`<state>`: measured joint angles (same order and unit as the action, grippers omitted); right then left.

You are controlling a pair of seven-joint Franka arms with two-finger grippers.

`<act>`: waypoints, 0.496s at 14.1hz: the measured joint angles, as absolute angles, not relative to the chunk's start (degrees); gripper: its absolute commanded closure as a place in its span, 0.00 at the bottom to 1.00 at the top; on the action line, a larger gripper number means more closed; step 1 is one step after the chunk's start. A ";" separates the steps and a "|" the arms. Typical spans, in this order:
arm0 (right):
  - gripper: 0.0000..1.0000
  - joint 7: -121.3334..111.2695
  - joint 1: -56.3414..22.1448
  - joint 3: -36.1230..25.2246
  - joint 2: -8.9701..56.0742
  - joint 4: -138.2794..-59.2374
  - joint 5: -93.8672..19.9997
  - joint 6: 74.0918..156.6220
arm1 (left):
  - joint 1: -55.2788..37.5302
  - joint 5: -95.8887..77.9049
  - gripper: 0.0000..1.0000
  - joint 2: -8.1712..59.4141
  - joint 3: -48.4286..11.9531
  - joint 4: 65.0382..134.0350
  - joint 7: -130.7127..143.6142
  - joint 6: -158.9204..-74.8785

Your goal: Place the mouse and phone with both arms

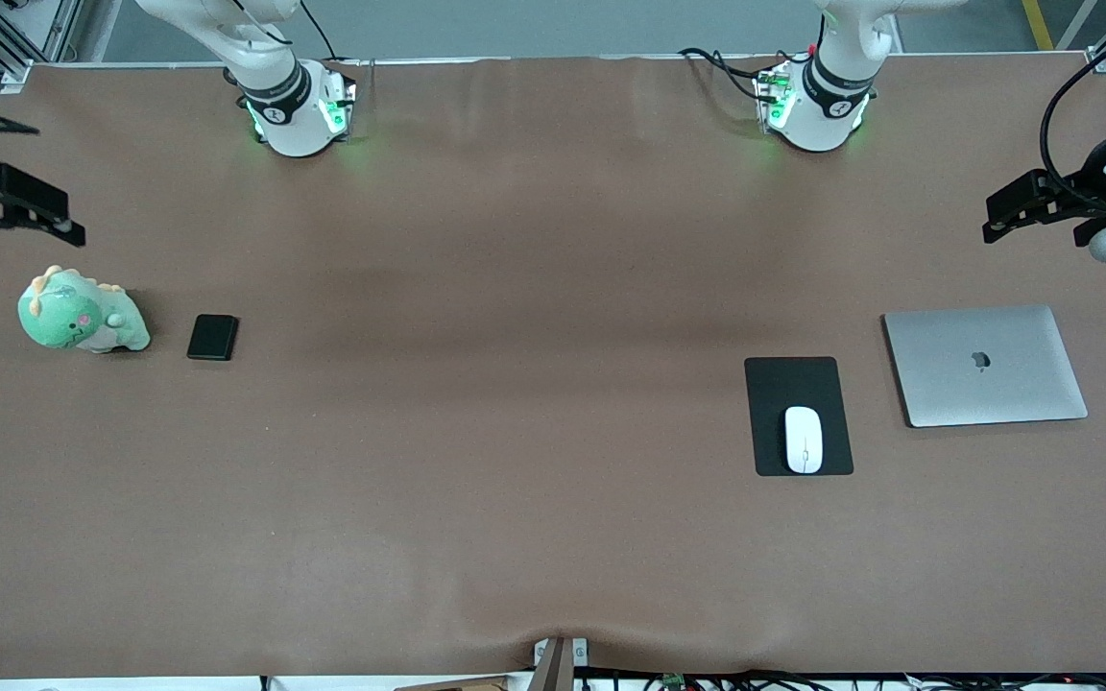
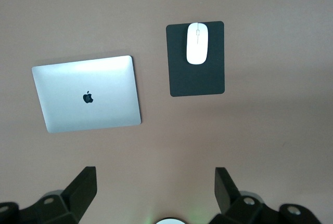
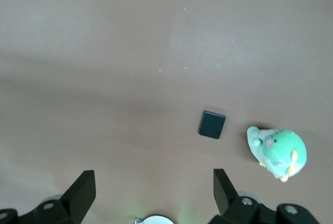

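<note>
The white oval mouse (image 1: 803, 440) lies on a black mouse pad (image 1: 796, 384) toward the left arm's end of the table. The left wrist view also shows the mouse (image 2: 197, 43) on its pad (image 2: 196, 81). The small black phone (image 1: 213, 337) lies flat toward the right arm's end, and it shows in the right wrist view as the phone (image 3: 212, 124). My left gripper (image 1: 993, 220) hangs open and empty over bare table at its own end; the left wrist view shows this gripper (image 2: 155, 180) holding nothing. My right gripper (image 1: 33, 240) hangs open and empty over the table edge at its end, seen close as the right gripper (image 3: 154, 182).
A shut silver laptop (image 1: 985, 365) lies beside the mouse pad, closer to the left arm's end, and shows again as the laptop (image 2: 86, 94). A green plush dinosaur (image 1: 81, 314) sits beside the phone, closer to the right arm's end, also visible as the plush (image 3: 278, 153).
</note>
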<state>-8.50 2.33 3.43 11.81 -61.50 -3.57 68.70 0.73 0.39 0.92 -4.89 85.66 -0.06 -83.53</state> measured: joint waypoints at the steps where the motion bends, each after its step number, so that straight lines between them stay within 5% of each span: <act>1: 0.00 -8.50 2.41 2.71 10.35 -63.55 -3.55 69.05 | 0.71 0.39 0.00 0.91 -4.96 85.64 -0.06 -84.10; 7: 0.00 -8.50 3.53 1.52 -0.59 -86.20 -2.87 78.81 | 0.61 0.39 0.00 0.91 -5.44 85.62 -0.06 -84.55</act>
<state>-8.50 3.53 1.52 -0.59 -86.20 -2.87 78.81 0.61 0.39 0.91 -5.44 85.62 -0.06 -84.55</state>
